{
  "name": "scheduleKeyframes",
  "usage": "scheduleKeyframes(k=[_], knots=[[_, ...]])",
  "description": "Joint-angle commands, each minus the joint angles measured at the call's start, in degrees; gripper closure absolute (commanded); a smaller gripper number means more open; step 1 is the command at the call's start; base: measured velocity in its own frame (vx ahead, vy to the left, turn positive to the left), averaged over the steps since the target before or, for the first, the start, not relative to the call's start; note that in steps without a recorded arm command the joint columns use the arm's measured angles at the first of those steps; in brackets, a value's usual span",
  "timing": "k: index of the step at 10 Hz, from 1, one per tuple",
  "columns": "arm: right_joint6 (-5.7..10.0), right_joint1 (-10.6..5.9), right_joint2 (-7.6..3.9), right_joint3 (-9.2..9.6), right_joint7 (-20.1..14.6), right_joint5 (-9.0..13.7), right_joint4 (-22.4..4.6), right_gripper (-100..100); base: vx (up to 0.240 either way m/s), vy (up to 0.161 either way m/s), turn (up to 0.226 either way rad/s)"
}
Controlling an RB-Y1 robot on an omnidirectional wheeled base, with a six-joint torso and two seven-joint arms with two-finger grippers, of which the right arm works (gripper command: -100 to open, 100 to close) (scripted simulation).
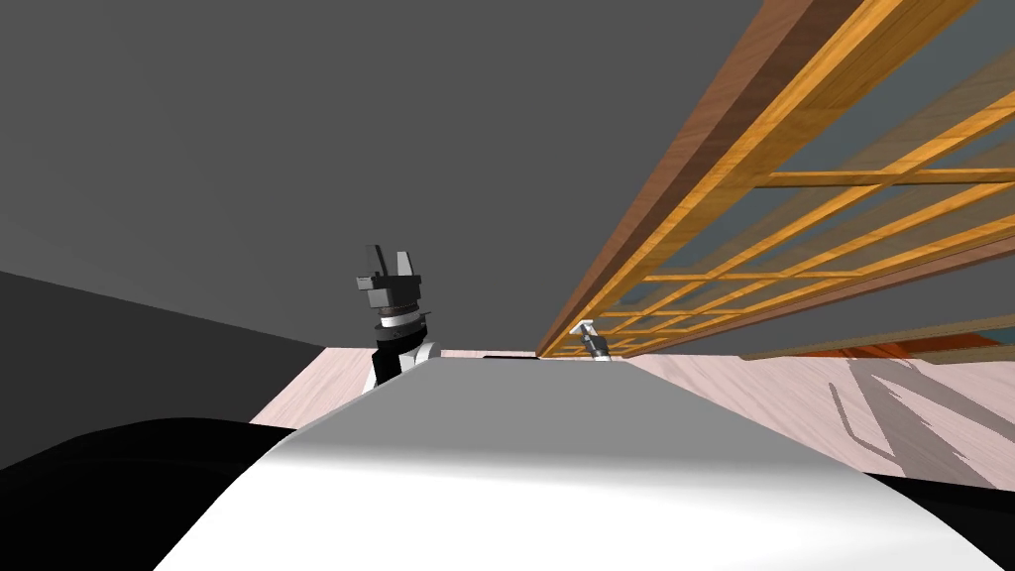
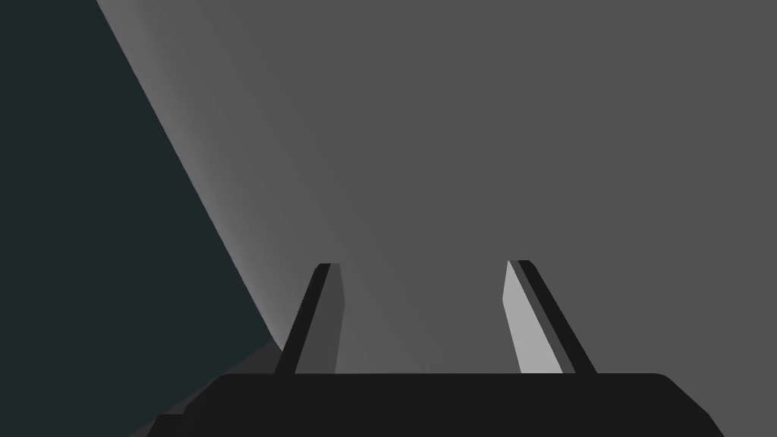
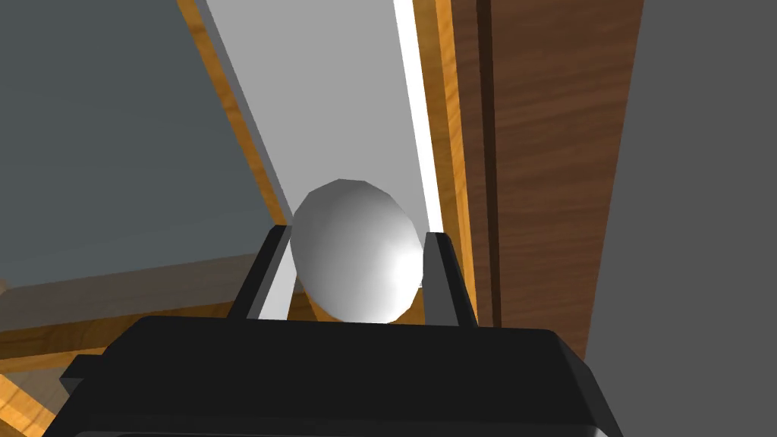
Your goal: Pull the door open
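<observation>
A wooden door (image 1: 793,178) with a grid of glass panes runs up the right of the head view, set in a darker brown frame (image 1: 694,129). Its white round knob (image 3: 357,250) sits on a pale plate (image 3: 326,99) near the door's edge. My right gripper (image 3: 355,250) is shut on the knob, one finger pressing each side; in the head view it is small at the door's lower end (image 1: 592,337). My left gripper (image 1: 391,263) is raised left of the door, fingers (image 2: 523,319) open with nothing between them.
A grey wall (image 1: 347,149) spans the left and centre. Pale wood floor (image 1: 793,406) lies below the door. The brown door frame (image 3: 546,152) stands right beside the knob. A black area (image 1: 99,456) sits at the lower left.
</observation>
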State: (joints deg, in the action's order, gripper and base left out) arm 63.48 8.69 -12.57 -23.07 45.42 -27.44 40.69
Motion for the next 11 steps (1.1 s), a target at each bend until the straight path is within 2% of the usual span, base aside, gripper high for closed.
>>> scheduleKeyframes(k=[1,3,7,8,10,11], knots=[[-0.06,-0.08,-0.01,0.41,-2.86,0.95,-0.08,100,-0.04,-0.022,0.084],[-0.22,-0.17,-0.06,0.73,-5.03,1.74,-0.11,100,-0.05,-0.022,0.05],[-0.78,-0.51,-0.23,1.83,-11.47,4.49,-0.21,100,-0.046,-0.023,0.068],[-0.78,-0.51,-0.23,1.83,-11.72,4.49,-0.21,100,-0.039,-0.013,0.037],[-1.19,-0.76,-0.35,2.63,-15.42,6.49,-0.29,100,-0.053,-0.021,0.086],[-1.19,-0.76,-0.35,2.63,-16.31,6.49,-0.29,100,-0.043,-0.026,0.054]])
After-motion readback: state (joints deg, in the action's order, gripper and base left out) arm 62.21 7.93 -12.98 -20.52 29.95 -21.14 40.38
